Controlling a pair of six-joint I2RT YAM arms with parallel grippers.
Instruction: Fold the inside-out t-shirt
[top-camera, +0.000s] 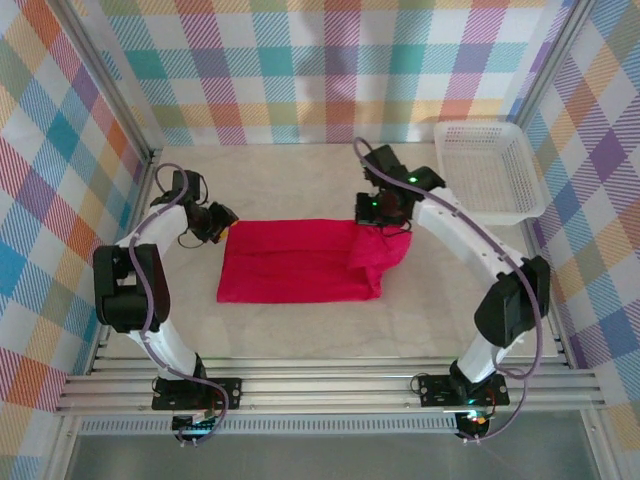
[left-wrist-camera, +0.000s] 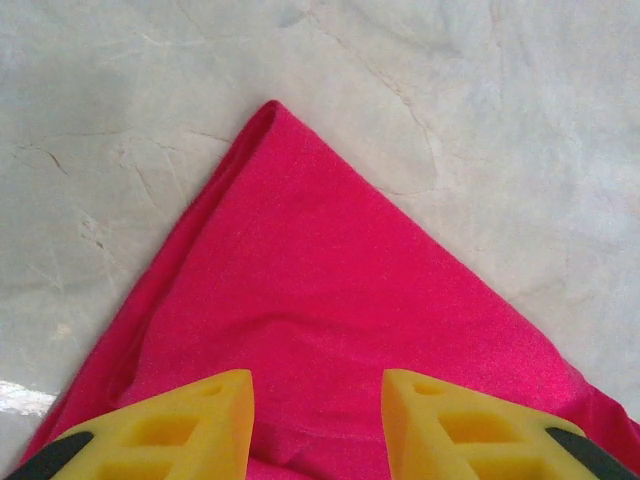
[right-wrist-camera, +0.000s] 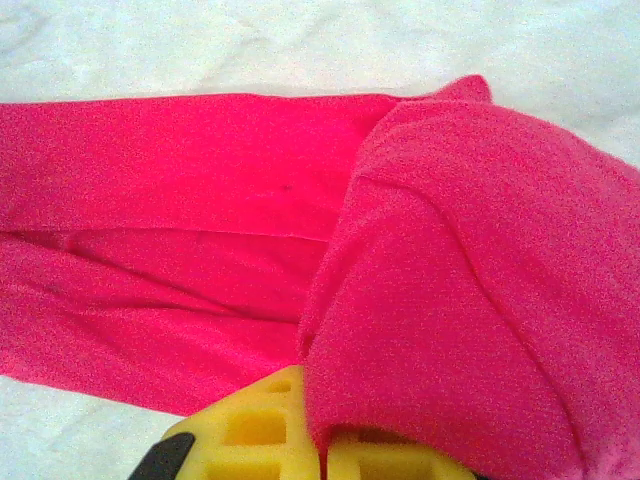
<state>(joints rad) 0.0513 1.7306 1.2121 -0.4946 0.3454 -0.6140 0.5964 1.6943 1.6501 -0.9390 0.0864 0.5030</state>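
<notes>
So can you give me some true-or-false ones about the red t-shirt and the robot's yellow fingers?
1. The bright red soft fabric t-shirt lies on the pale marbled table. True.
2. The t-shirt is inside a basket. False: the white plastic mesh basket stands apart in the far right corner with nothing red in it.
3. The right fingers are pinched shut on the t-shirt's right end, which is lifted off the table. True.
4. The left fingers are squeezed shut. False: they stand apart, above a corner of the t-shirt.
</notes>
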